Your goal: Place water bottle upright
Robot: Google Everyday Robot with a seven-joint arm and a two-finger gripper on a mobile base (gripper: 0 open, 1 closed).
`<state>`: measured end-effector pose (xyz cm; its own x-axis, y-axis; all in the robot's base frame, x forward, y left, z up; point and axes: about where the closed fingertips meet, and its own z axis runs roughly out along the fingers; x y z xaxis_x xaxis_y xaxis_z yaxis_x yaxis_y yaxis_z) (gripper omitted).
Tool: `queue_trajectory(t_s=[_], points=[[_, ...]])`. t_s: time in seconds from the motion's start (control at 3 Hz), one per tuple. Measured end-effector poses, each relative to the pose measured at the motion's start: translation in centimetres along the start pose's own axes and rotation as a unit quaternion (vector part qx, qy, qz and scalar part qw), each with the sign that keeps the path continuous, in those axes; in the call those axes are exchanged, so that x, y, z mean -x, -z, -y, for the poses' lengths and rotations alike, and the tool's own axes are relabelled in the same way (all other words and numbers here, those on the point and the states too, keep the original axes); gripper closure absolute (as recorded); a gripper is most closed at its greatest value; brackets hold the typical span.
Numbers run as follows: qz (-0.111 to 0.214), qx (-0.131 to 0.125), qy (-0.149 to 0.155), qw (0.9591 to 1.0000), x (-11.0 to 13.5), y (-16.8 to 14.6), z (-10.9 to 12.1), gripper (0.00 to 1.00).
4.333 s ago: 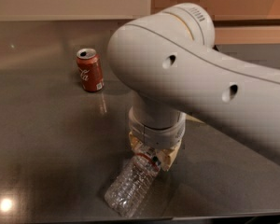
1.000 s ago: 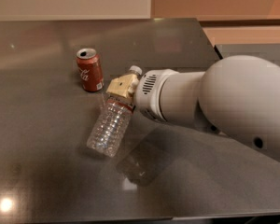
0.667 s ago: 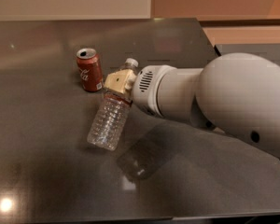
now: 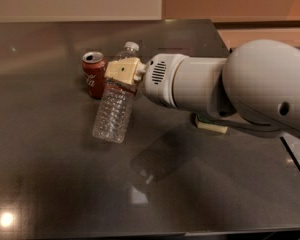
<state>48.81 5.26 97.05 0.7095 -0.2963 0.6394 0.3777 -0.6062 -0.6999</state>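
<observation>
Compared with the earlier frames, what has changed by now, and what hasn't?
The hand, which came down on the clear ribbed plastic water bottle lying on the dark table, has gripped it near the neck, carried it back toward the red soda can and swung it nearer upright, cap uppermost but still tilted. The can stayed put.

Arm [image 4: 250, 89] reaches in from the right — gripper [image 4: 122, 73] left of centre, jaws clamped

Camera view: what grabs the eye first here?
A big white arm reaches in from the right, its pincer gripping a clear water bottle near the neck, tilted, cap up, over the dark table. A red soda can stands just behind, to the left.
</observation>
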Motion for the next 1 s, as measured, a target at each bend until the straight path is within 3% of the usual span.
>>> queue_trajectory(t_s=[0.33, 0.67, 1.0], points=[[-0.003, -0.036, 0.077, 0.9963, -0.61, 0.52, 1.06, 1.0], [-0.005, -0.055, 0.178, 0.9825, -0.45, 1.06, 1.48, 1.0], [-0.007, -0.064, 0.274, 0.9595, -0.16, 1.4, 1.59, 1.0]])
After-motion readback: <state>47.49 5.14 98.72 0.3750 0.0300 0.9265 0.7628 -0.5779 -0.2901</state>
